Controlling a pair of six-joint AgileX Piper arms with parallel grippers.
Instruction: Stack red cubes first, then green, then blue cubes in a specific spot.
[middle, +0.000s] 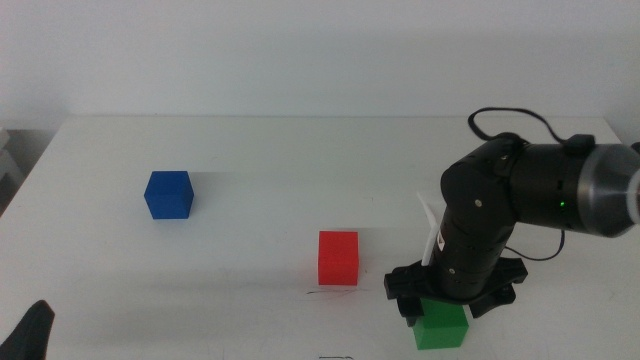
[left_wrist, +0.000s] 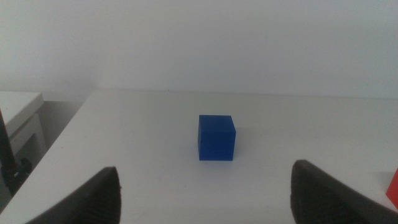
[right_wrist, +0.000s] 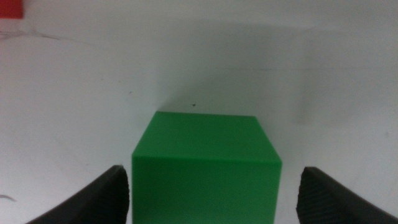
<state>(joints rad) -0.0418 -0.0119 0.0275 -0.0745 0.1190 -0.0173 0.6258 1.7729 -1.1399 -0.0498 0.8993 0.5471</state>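
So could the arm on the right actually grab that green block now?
Probably yes. The right gripper hangs directly over the green cube, its jaws open on either side with a gap each way, and nothing lies between them.

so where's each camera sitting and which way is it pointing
middle view: above the table, facing forward and down at the red cube, with the right arm over the green cube.
left wrist view: on the waiting left arm, facing the blue cube between open left tool jaws.
right wrist view: on the right arm; right tool open around the green cube, as the middle view shows.
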